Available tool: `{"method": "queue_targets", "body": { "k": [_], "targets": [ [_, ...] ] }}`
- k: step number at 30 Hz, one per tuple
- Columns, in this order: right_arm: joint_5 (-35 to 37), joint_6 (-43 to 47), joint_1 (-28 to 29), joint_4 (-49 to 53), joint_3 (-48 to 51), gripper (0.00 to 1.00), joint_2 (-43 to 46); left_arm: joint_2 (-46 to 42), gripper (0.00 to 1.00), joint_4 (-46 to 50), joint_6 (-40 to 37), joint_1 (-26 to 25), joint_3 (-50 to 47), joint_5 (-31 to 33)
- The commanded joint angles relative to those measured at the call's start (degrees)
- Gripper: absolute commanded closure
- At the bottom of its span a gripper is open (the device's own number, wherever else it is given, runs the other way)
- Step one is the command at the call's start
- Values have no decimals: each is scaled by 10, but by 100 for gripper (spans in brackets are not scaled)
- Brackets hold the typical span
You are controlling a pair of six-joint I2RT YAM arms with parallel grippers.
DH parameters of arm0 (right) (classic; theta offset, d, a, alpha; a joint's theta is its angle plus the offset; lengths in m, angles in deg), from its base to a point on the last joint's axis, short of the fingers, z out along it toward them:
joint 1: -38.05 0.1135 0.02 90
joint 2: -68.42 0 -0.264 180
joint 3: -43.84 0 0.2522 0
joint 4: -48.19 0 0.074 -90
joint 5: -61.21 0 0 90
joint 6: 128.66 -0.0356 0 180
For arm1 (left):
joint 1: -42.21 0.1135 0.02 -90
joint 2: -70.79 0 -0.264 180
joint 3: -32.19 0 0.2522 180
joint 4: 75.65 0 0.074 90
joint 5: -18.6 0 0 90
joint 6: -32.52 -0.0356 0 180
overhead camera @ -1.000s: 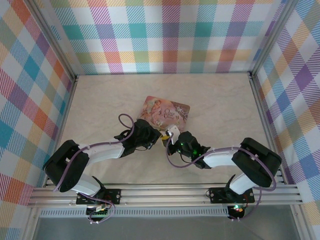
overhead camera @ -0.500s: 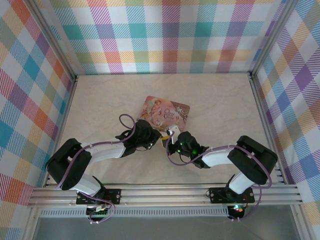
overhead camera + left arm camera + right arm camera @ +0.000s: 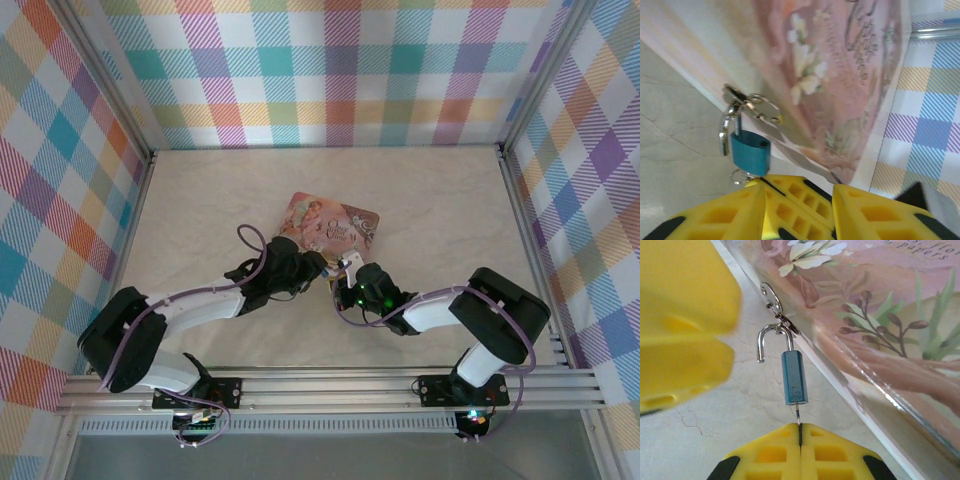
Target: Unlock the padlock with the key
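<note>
The padlock [image 3: 794,377] has a small blue body and hangs by its silvery shackle [image 3: 767,340] from the hasp ring on the pink tin's side. One shackle leg stands free of the body. The key [image 3: 798,415], a thin dark sliver, sticks into the padlock's underside, and my right gripper [image 3: 800,432] is shut on it. In the left wrist view the padlock [image 3: 750,155] sits just beyond my left gripper [image 3: 797,187], whose jaws are apart and hold nothing. In the top view the left gripper [image 3: 315,265] and right gripper [image 3: 346,272] meet at the tin's near edge.
The pink illustrated tin [image 3: 332,225] lies flat mid-table, right behind both grippers. A yellow finger [image 3: 680,315] of the left gripper hangs close to the padlock's left. Plaid walls [image 3: 340,70] close in the marble-look table [image 3: 200,200] on three sides.
My left gripper's jaws have opened, and it has risen slightly. The right gripper stays shut on the key and has sunk slightly lower.
</note>
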Motion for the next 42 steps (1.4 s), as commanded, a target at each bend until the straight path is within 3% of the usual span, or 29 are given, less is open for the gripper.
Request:
{"method": "queue_targets", "body": {
  "k": [1, 10, 16, 24, 28, 36, 42],
  "targets": [
    [-16, -26, -6, -29, 14, 100, 3, -42, 56, 72, -47, 8, 25, 22],
    [-58, -116, -26, -26, 24, 100, 21, -123, 45, 206, -120, 32, 52, 84],
    [-89, -192, -43, -6, 25, 100, 21, -133, 43, 214, -124, 38, 49, 90],
    [-124, -211, -72, 8, 24, 99, -2, -126, 42, 216, -130, 41, 48, 89],
    [-128, -202, -81, 15, 31, 92, 9, -128, 37, 231, -139, 57, 52, 88],
    [-94, -157, -84, 112, 27, 61, 76, -138, 16, 244, -181, 133, 62, 43],
    [-130, -152, -91, 103, 31, 51, 107, -103, 9, 236, -238, 189, 91, -13]
  ]
}}
